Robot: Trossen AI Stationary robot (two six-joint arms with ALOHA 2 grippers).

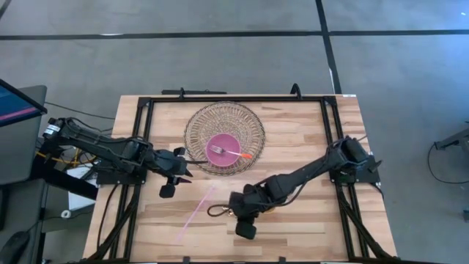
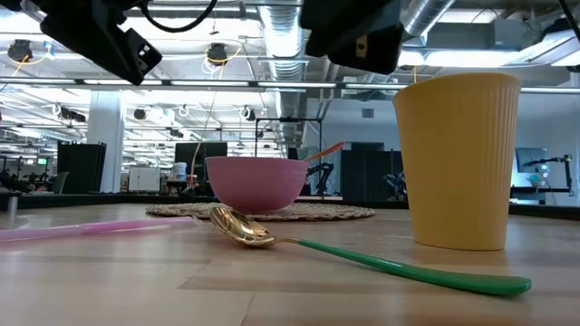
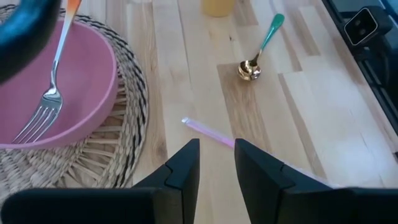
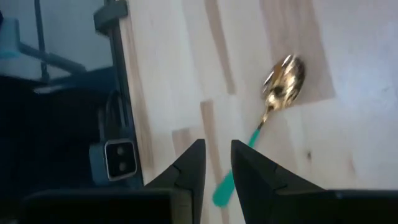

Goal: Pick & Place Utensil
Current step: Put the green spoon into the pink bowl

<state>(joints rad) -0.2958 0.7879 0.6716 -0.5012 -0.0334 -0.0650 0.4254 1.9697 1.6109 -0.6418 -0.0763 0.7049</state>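
Observation:
A fork (image 1: 233, 152) with an orange handle lies in the pink bowl (image 1: 220, 149), tines (image 3: 37, 118) inside and handle over the rim. The bowl stands on a woven mat (image 1: 201, 121). A gold spoon (image 2: 362, 258) with a green handle lies flat on the table beside a yellow cup (image 2: 458, 158). My right gripper (image 4: 217, 168) hovers open above the spoon's handle (image 4: 239, 165), well clear of it in the low view. My left gripper (image 3: 217, 162) is open, near the mat's left edge, above the end of a pink straw (image 3: 205, 130).
The pink straw (image 1: 194, 213) lies slanting on the wood between the two grippers. In the high view my right arm covers the cup. A black frame (image 1: 220, 98) runs along the table's far edge and both sides. A monitor (image 1: 15, 103) stands off the left edge.

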